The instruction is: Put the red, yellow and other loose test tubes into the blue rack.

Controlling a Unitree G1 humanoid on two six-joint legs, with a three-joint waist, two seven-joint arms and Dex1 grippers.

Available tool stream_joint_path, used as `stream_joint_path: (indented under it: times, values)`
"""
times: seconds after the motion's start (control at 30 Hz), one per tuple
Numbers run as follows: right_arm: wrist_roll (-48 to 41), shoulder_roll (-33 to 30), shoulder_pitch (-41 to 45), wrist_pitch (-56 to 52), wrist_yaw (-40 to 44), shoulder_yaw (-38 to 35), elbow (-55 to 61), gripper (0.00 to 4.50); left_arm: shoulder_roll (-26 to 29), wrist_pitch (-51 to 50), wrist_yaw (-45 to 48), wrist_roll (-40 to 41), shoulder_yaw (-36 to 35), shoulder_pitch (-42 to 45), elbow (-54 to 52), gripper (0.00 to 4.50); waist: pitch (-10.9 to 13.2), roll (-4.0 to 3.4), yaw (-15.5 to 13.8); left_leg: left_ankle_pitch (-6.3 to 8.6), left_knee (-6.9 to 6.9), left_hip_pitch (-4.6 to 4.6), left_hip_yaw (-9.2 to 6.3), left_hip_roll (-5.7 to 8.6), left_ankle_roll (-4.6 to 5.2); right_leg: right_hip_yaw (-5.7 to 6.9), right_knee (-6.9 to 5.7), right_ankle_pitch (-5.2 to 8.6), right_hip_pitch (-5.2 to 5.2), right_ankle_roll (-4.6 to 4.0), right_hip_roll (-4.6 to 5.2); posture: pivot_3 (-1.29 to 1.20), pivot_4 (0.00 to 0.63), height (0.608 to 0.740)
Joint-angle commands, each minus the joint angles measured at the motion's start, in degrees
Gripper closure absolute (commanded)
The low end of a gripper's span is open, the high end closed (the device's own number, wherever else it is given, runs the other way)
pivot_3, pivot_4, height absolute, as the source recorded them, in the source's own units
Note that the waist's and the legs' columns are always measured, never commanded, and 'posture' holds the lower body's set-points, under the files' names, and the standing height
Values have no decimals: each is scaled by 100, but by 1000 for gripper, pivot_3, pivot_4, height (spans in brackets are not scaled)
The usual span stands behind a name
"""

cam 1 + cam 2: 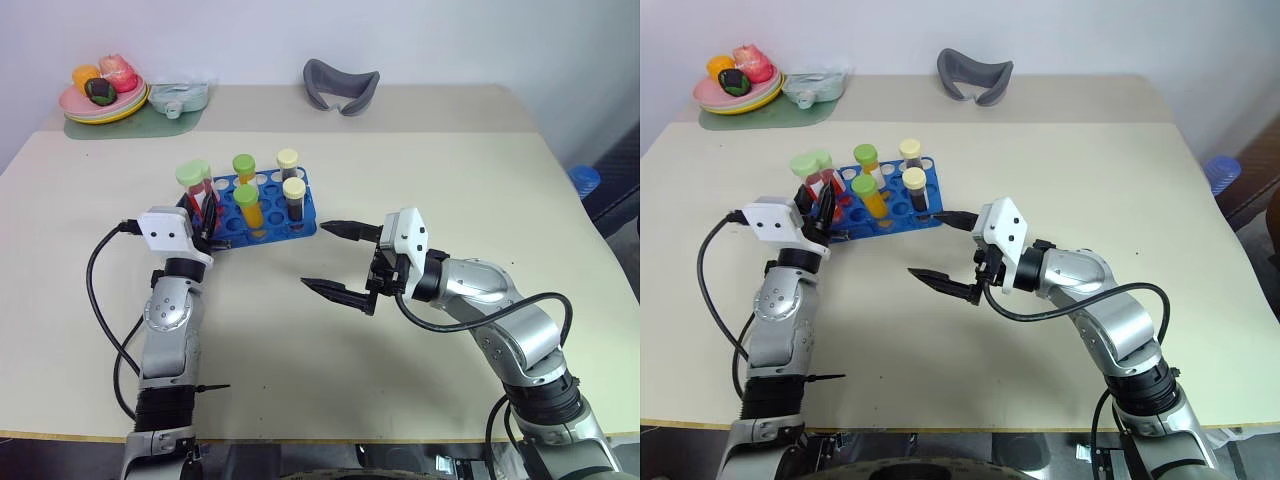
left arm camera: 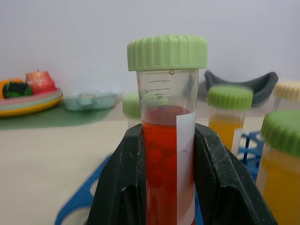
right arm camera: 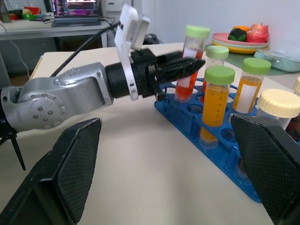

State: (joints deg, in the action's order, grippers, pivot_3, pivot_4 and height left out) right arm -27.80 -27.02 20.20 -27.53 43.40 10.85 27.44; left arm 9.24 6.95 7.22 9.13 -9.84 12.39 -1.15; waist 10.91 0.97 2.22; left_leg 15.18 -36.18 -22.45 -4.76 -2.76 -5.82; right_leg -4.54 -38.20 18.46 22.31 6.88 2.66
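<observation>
The left fingers (image 2: 117, 187) clench the red tube (image 2: 166, 140) upright over the blue rack's (image 1: 262, 212) end; the right fingers (image 1: 330, 292) are spread wide above the counter (image 1: 400, 380).

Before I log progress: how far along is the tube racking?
Five capped tubes, two yellow-orange, two dark brown and one red, already stand in the bright blue plastic rack. The left gripper is shut on the green-capped red-liquid tube at the rack's end; it remains to be seated and released. The right gripper is open.
</observation>
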Motion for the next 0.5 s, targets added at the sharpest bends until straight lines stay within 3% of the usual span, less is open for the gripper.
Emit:
stream_joint_path:
  times: [0.03,0.17,0.4,0.43,0.5]
  values:
    - [-63,13,-18,24,-15,-61,318,0,-23,170,7,-35,37,82,-87,3763,0,0,-1,0,0,0,0,0,0,0,0,0,0,0,0,0,150,740]
    - [-72,10,-32,8,-27,-57,340,0,-39,221,50,2,23,32,-29,3763,0,0,-3,0,0,0,0,0,0,0,0,0,0,0,0,0,150,740]
    - [-89,-18,-70,-15,-8,-92,362,0,34,296,279,165,-69,-195,-46,298,0,0,25,0,1,1,0,0,0,0,0,0,1,0,-1,0,150,740]
    - [-92,-35,-86,-15,3,-109,362,0,74,225,323,213,-97,-273,-174,66,0,0,29,0,2,1,0,-1,0,0,0,0,1,0,-1,0,150,740]
    - [-93,-81,-119,-16,15,-174,329,0,232,31,444,389,-222,-477,-544,66,0,0,32,0,2,1,0,-2,0,0,0,0,2,0,-2,0,150,740]
